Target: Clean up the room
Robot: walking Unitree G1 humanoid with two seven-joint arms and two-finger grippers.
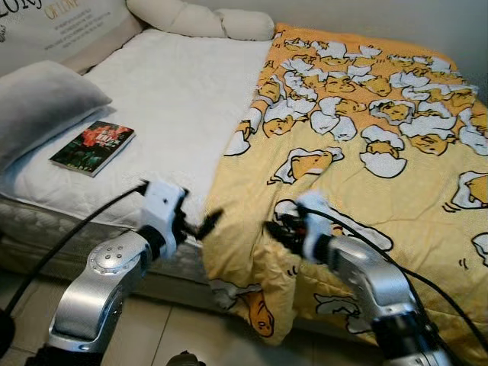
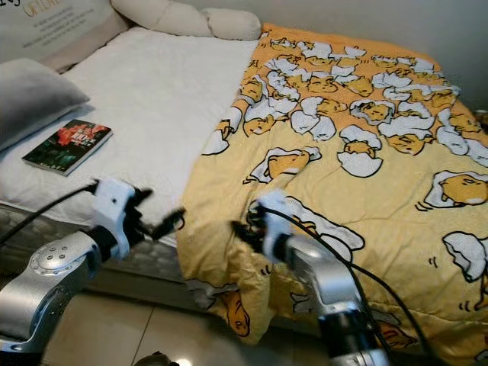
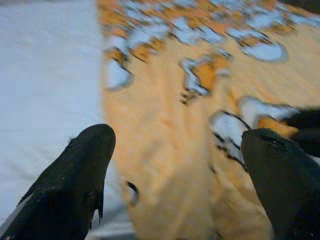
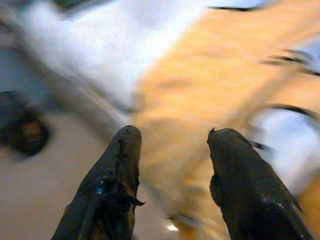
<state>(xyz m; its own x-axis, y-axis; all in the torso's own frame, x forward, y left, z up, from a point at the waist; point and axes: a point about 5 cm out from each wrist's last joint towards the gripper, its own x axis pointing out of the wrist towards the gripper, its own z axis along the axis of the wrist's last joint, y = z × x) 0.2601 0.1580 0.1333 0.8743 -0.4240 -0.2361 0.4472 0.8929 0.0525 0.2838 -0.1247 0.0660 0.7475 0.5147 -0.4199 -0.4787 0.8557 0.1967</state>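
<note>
A yellow quilt (image 1: 366,152) printed with egg cartoons covers the right half of the bed, and its near corner hangs over the bed's front edge. The white mattress pad (image 1: 168,91) lies bare on the left half. My left gripper (image 1: 204,226) is open, just left of the quilt's hanging edge, holding nothing. My right gripper (image 1: 274,229) is open over the quilt's front fold, with the fabric (image 4: 200,90) beyond its fingers (image 4: 112,170). In the left wrist view the quilt (image 3: 190,125) lies past the spread fingers (image 3: 80,165).
A book (image 1: 93,146) with a dark red cover lies on the mattress pad near the left. A grey pillow (image 1: 38,103) sits at the far left, and white bolsters (image 1: 198,19) line the head of the bed. Tiled floor (image 1: 183,328) runs below the bed's edge.
</note>
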